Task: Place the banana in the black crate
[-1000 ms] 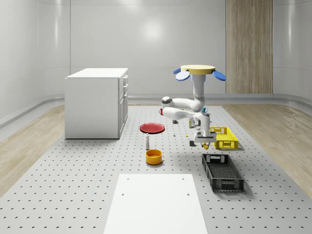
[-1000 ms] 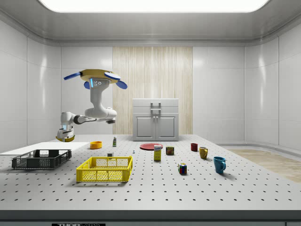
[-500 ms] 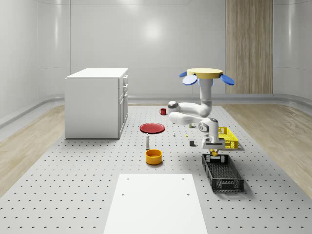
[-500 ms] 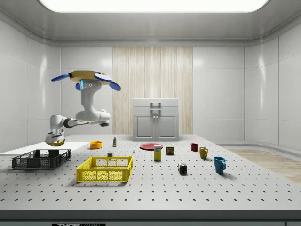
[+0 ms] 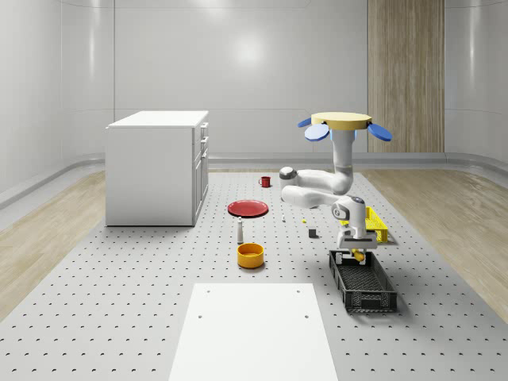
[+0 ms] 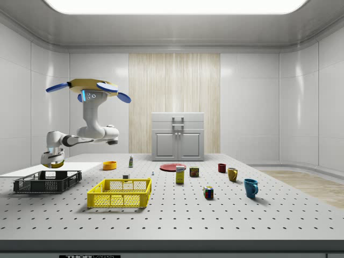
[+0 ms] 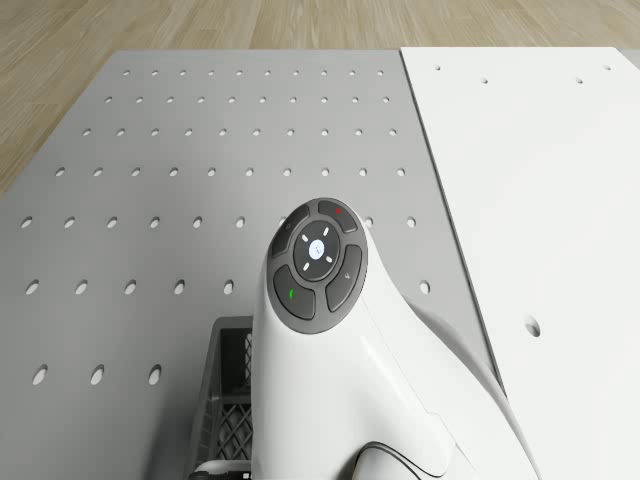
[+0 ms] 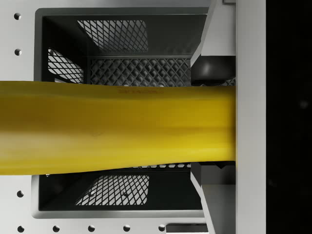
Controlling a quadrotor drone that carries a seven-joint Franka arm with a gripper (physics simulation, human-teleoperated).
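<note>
Clamped on the banana (image 8: 117, 127), the tool (image 5: 355, 252) hung over the black crate's (image 5: 373, 295) far end while the drone (image 5: 343, 124) hovered above; lowering before release seemed wise.

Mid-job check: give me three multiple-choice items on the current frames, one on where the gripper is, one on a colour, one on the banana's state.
1. The gripper is over:
A. the black crate
B. the red plate
C. the cabinet

2. The crate beside the black one is:
A. blue
B. yellow
C. green

3. The banana is:
A. lying on the table
B. lying in the crate
C. held in the gripper

Answers:
1 A, the wrist view looks straight into the crate while the drone hovers nearby.
2 B, the yellow crate.
3 C, it is held above the crate floor.
</note>
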